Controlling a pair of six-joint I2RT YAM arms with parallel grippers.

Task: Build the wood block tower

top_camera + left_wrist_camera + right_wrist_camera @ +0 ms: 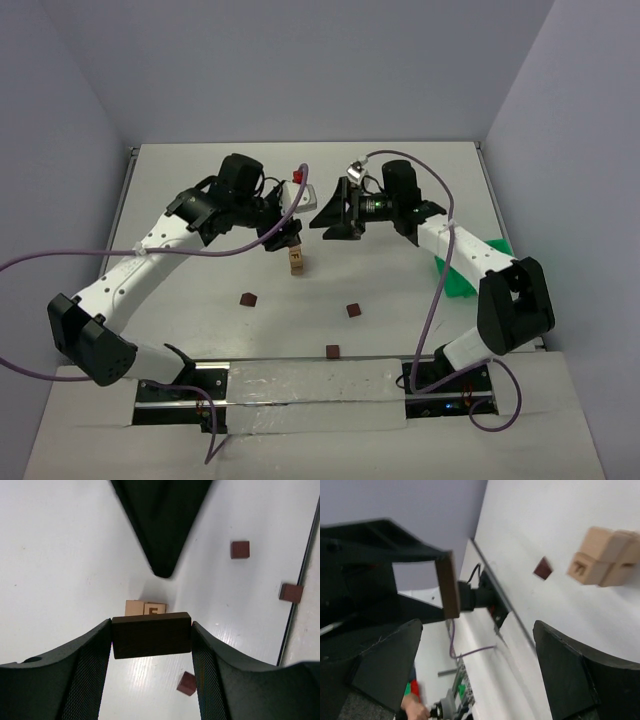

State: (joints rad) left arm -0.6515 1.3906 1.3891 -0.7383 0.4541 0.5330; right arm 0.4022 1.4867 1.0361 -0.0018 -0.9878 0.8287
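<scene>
The wood block tower (297, 262) is a short stack of light tan cubes at the table's middle. It also shows in the left wrist view (145, 608) and the right wrist view (602, 555). My left gripper (283, 238) is shut on a dark brown brick (151, 635), held level high above and slightly left of the stack. The brick shows edge-on in the right wrist view (448, 585). My right gripper (326, 219) is open and empty, just right of the stack, pointing left at it; its jaws stand wide apart in its wrist view (480, 670).
Three loose dark brown cubes lie on the table: left (247, 299), middle (353, 310) and near the front edge (332, 351). A green bin (460, 272) sits at the right, partly under the right arm. Purple cables hang from both arms.
</scene>
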